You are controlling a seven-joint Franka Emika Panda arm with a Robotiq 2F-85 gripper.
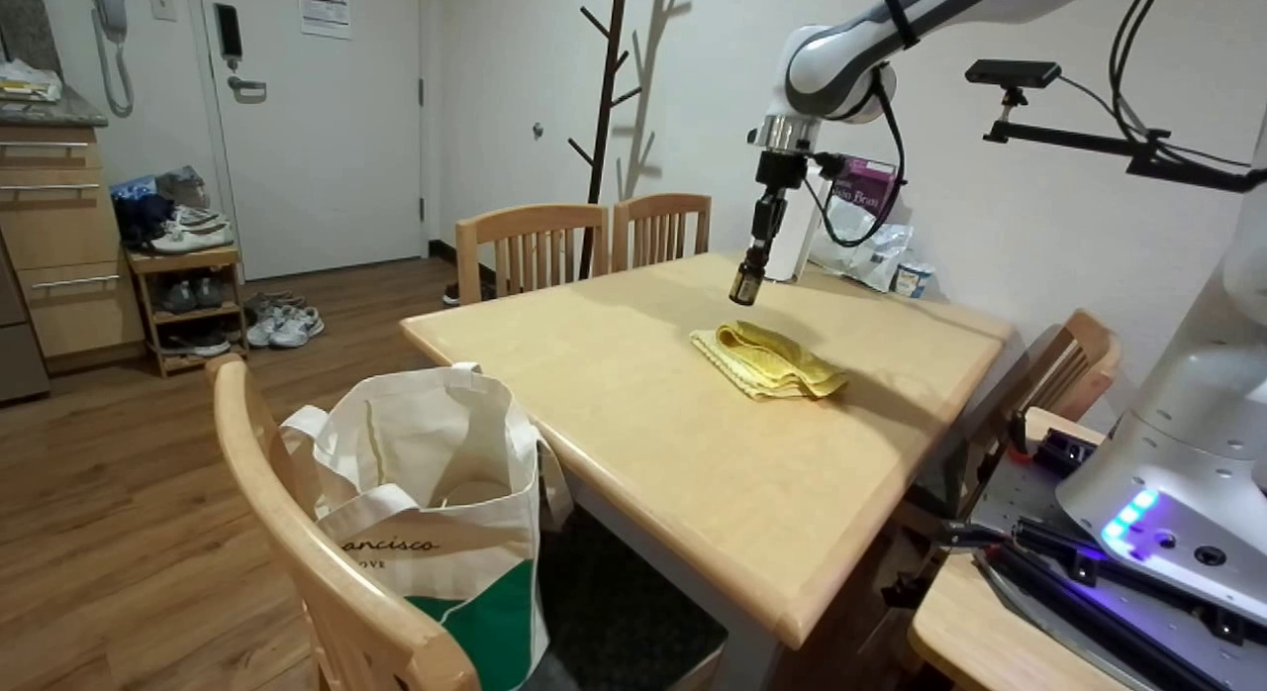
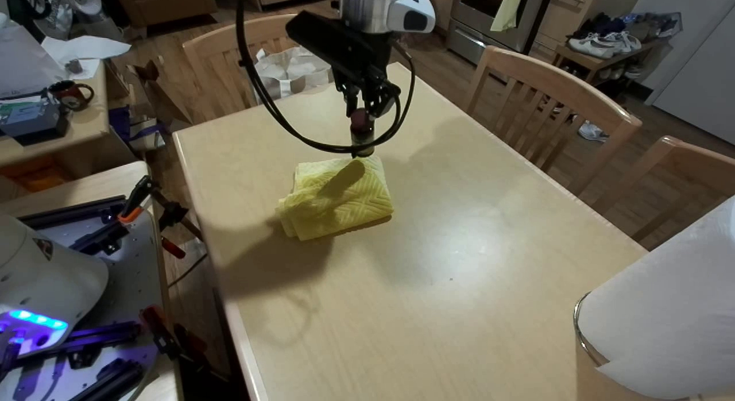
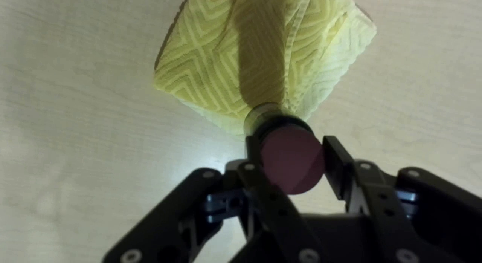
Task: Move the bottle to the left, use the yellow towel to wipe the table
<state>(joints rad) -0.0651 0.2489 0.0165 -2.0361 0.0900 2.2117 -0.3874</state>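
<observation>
A small dark bottle (image 1: 745, 286) with a dark red cap (image 3: 293, 161) is between my gripper's fingers. The bottle also shows in an exterior view (image 2: 362, 141). My gripper (image 1: 760, 253) is shut on it near the cap and appears to hold it slightly tilted, well above the table (image 1: 633, 404). A folded yellow towel (image 1: 777, 364) lies on the table just beside and below the bottle; it also shows in an exterior view (image 2: 344, 203) and in the wrist view (image 3: 211, 67). The bottle's shadow falls across the towel.
A paper towel roll (image 2: 666, 309) stands on the table near bags (image 1: 861, 236) and a small tub (image 1: 911, 279) by the wall. Wooden chairs (image 1: 535, 226) surround the table. A canvas tote bag (image 1: 436, 493) sits on a chair. A cable (image 2: 298, 134) loops beside the gripper.
</observation>
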